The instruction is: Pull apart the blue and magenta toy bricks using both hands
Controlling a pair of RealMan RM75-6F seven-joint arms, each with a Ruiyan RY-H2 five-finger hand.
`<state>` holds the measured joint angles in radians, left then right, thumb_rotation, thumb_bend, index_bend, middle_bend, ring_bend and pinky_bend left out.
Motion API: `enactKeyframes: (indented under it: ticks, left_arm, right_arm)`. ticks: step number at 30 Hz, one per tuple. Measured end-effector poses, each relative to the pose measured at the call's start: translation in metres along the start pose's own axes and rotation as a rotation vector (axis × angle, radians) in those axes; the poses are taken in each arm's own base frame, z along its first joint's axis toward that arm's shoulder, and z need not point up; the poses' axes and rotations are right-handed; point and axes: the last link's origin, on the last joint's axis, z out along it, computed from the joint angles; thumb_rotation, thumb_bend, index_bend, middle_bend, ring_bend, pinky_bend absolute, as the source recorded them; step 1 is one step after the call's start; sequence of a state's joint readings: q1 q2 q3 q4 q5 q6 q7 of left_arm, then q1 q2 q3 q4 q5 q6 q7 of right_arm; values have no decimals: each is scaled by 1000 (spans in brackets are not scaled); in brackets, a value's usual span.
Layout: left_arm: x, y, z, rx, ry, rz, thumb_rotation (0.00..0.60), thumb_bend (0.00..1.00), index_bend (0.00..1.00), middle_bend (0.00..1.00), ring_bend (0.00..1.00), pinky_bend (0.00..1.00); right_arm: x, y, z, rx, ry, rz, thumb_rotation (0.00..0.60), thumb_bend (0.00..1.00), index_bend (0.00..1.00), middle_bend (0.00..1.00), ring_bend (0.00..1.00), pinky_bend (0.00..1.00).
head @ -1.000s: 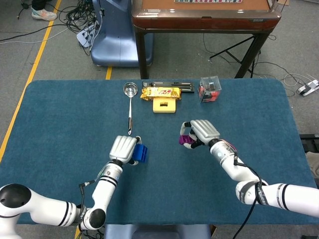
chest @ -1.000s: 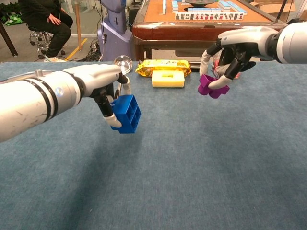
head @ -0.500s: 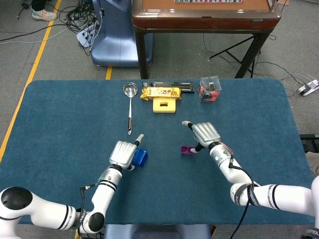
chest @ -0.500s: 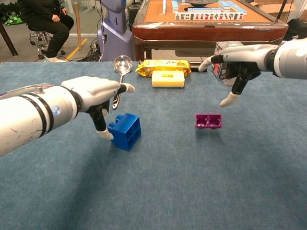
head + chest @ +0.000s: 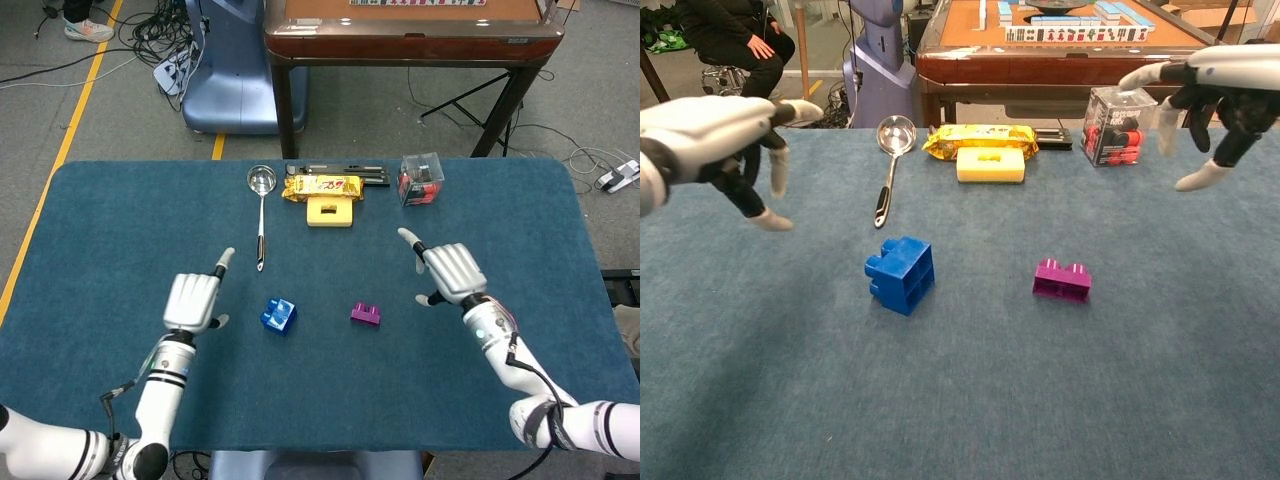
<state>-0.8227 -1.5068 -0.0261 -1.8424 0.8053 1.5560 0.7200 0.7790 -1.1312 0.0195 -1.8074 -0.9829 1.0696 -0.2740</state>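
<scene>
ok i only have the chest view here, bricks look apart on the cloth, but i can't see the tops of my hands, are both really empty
Observer: Yes. From the head view the left hand is open with fingers spread, left of the blue brick and clear of it.
Operator: and the right one
Observer: The right hand is open too, off to the right of the magenta brick, not touching it.
Operator: whats behind that snack packet
Observer: A dark flat tool or case lies along the table's far edge behind the yellow packet; I cannot tell what it is.
</scene>
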Motion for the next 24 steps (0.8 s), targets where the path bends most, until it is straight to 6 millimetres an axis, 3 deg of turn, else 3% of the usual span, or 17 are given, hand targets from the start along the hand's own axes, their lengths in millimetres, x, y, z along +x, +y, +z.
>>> enactKeyframes:
  ticks: [7,12,16,24]
  left_arm:
    - [12,-72,-23,27,180,31,600,0,0,316,387,627]
    - [8,-132,-50,78,188,91,600,0,0,290,364,591]
    - [5,-158,-70,123,155,85,600,0,0,278,358,586]
    - [3,-198,-108,216,73,91,600,0,0,263,351,574]
  right_arm:
    - [-4,50,-57,-55,115,1,600,0,117,344,346,498]
    - [-11,83,-97,-123,171,10,600,0,123,344,340,483]
    - [-17,101,-124,-182,185,-19,600,0,124,344,340,483]
    - [-26,119,-157,-251,189,-34,600,0,140,345,339,483]
